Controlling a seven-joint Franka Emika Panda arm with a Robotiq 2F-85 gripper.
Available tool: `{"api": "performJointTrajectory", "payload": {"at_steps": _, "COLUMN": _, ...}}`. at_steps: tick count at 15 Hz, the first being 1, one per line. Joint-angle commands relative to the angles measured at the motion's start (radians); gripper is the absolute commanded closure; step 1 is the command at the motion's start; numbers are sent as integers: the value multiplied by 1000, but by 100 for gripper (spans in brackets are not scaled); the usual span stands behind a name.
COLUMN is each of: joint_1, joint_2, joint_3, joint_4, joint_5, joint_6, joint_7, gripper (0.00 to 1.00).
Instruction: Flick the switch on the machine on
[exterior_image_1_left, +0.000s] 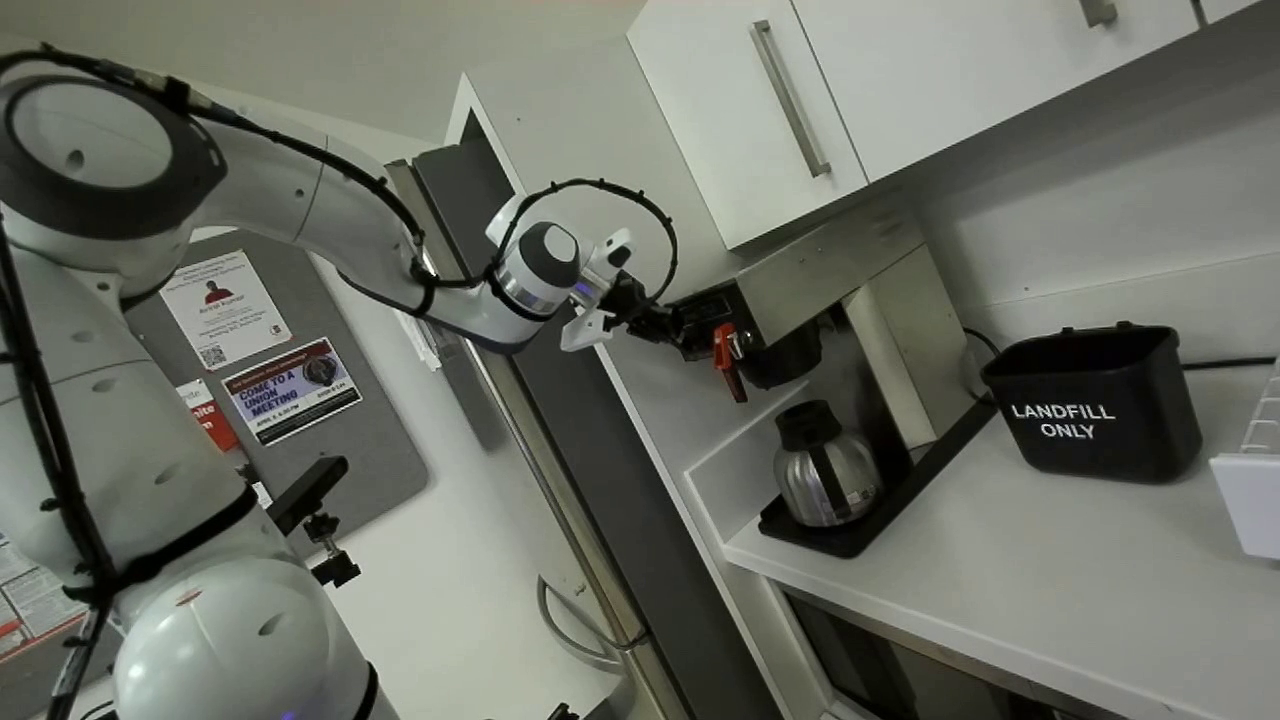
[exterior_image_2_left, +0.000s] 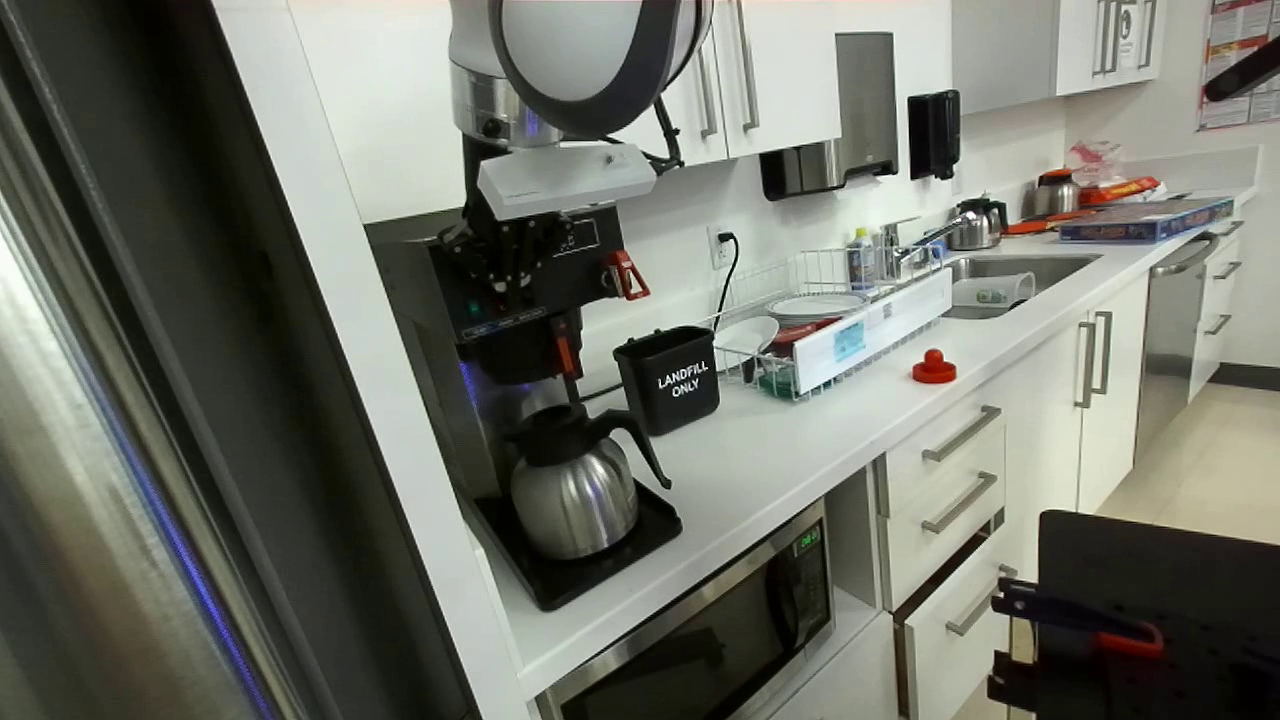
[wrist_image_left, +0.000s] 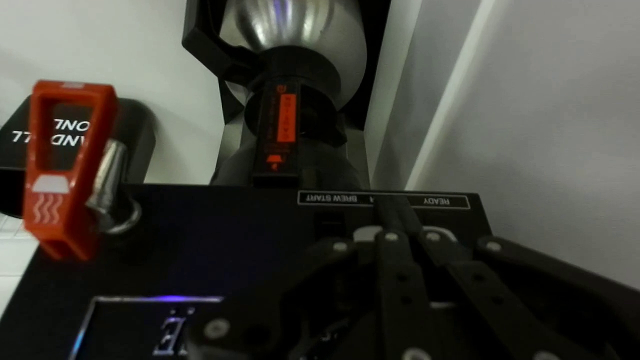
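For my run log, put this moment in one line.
Jaws: shut, at panel between BREW START and READY | Contact: unclear | Switch: not clearly visible | Pot: on base | Task: unconfirmed

In an exterior view the coffee maker (exterior_image_2_left: 555, 297), at ten o'clock, has a matt black front, and the carafe (exterior_image_2_left: 575, 510), at seven, is glossy brushed metal — under a dull black lid (exterior_image_2_left: 553, 436). At one o'clock from the carafe, the bin (exterior_image_2_left: 665, 412) looks like smooth plastic. In the wrist view the gripper (wrist_image_left: 400, 215), at five o'clock, is dull black — flecked with shiny metal.
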Motion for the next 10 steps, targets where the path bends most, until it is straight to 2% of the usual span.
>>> {"api": "performJointTrajectory", "payload": {"at_steps": 1, "joint_1": 9, "joint_2": 25, "joint_3": 4, "joint_4": 21, "joint_5": 20, "joint_6": 24, "joint_7": -1, "gripper": 100}}
{"api": "performJointTrajectory", "payload": {"at_steps": 10, "joint_1": 4, "joint_2": 30, "joint_3": 0, "joint_4": 27, "joint_5": -13, "joint_6": 64, "joint_7": 32, "gripper": 100}}
